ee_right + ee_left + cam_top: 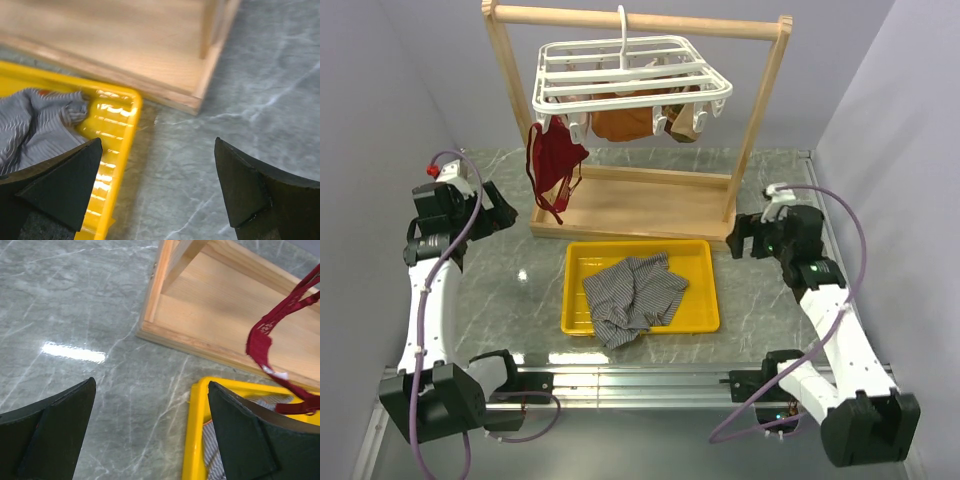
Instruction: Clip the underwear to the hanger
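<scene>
Lying crumpled: striped underwear (yellow tray) | grid hanger | left hand, right hand released

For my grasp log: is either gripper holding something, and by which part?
Nothing is held: left gripper and right gripper are open, empty; the underwear lies in the yellow tray.

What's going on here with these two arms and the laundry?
Two robot arms are meant to clip the grey striped underwear to the white hanger. Nothing is held at this moment: the left gripper and right gripper are both open, one on either side of the yellow tray where it lies crumpled. The hanger hangs on the wooden stand, with dark red underwear and orange-brown garments dangling from it.
</scene>
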You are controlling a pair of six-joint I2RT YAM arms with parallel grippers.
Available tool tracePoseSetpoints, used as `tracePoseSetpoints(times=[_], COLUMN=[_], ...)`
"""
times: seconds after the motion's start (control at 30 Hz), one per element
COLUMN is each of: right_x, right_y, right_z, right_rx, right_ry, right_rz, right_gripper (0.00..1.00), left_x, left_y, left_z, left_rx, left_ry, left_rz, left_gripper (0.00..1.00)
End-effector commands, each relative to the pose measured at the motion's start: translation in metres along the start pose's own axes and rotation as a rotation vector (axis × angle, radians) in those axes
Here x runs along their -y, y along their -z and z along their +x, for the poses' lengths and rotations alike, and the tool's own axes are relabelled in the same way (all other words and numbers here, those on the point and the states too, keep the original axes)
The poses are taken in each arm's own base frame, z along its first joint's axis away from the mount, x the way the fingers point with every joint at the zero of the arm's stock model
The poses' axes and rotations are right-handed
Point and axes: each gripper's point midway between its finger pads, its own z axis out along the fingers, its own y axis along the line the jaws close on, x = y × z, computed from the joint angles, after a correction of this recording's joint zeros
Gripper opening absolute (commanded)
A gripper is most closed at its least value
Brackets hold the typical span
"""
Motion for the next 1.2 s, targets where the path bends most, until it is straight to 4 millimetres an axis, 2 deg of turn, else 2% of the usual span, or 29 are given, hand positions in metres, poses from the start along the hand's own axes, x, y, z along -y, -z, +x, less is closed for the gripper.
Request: tracePoseSetpoints(times=[0.0, 0.17, 0.23, 0.27, 0.33, 0.37, 0.43, 0.47, 0.5, 0.57, 0.6, 0.67, 0.73, 0.77, 0.87, 0.97, 1.17], right_x=[-0.015, -0.061, -0.078, -0.098, -0.122, -0.147, -0.168, -0.182, -0.204, -0.229, -0.247, -0.270, -0.295, -0.306, -0.338, -0.359, -0.373], right_y=[-0.012, -0.037, -0.044, -0.052, -0.060, -0.067, -0.075, -0.085, -0.085, -0.098, -0.098, -0.108, -0.108, -0.114, -0.114, -0.116, -0.120], right_z=[-0.021, -0.023, -0.033, -0.032, -0.029, -0.023, -0.020, -0.016, -0.010, -0.002, 0.006, 0.014, 0.026, 0.032, 0.054, 0.076, 0.122], right_rx=[0.008, -0.045, -0.034, -0.049, -0.070, -0.094, -0.101, -0.122, -0.132, -0.166, -0.179, -0.205, -0.232, -0.248, -0.302, -0.365, -0.478], right_ry=[0.055, 0.167, 0.196, 0.229, 0.264, 0.297, 0.328, 0.328, 0.345, 0.330, 0.342, 0.335, 0.339, 0.344, 0.348, 0.348, 0.368], right_rz=[-0.028, -0.086, -0.106, -0.128, -0.157, -0.198, -0.200, -0.211, -0.247, -0.268, -0.293, -0.308, -0.341, -0.352, -0.416, -0.456, -0.477], right_gripper=[1.00, 1.00, 1.00, 1.00, 1.00, 1.00, 0.99, 0.98, 0.96, 0.89, 0.85, 0.77, 0.73, 0.71, 0.68, 0.67, 0.66], left_x=[0.019, 0.025, 0.022, 0.023, 0.018, 0.018, 0.008, 0.007, -0.001, -0.006, -0.011, -0.017, -0.023, -0.025, -0.029, -0.032, -0.039], left_y=[0.005, 0.008, 0.010, 0.011, 0.011, 0.011, 0.011, 0.011, 0.011, 0.012, 0.014, 0.014, 0.015, 0.014, 0.015, 0.014, 0.012], left_z=[-0.022, -0.034, -0.041, -0.042, -0.046, -0.046, -0.049, -0.050, -0.049, -0.049, -0.050, -0.047, -0.045, -0.044, -0.044, -0.041, -0.043], left_rx=[0.017, 0.002, 0.011, 0.008, 0.009, 0.001, -0.002, -0.004, -0.009, -0.015, -0.009, -0.011, -0.012, -0.014, -0.014, -0.023, -0.028], left_ry=[0.031, 0.091, 0.116, 0.126, 0.158, 0.171, 0.198, 0.202, 0.221, 0.232, 0.237, 0.246, 0.254, 0.258, 0.270, 0.284, 0.304], left_rz=[0.070, 0.107, 0.102, 0.110, 0.103, 0.107, 0.084, 0.083, 0.067, 0.070, 0.060, 0.051, 0.045, 0.041, 0.045, 0.049, 0.053], left_gripper=[0.99, 0.99, 0.99, 0.99, 0.99, 0.99, 0.99, 0.99, 0.99, 0.99, 0.99, 0.99, 0.99, 0.99, 0.99, 0.99, 0.99])
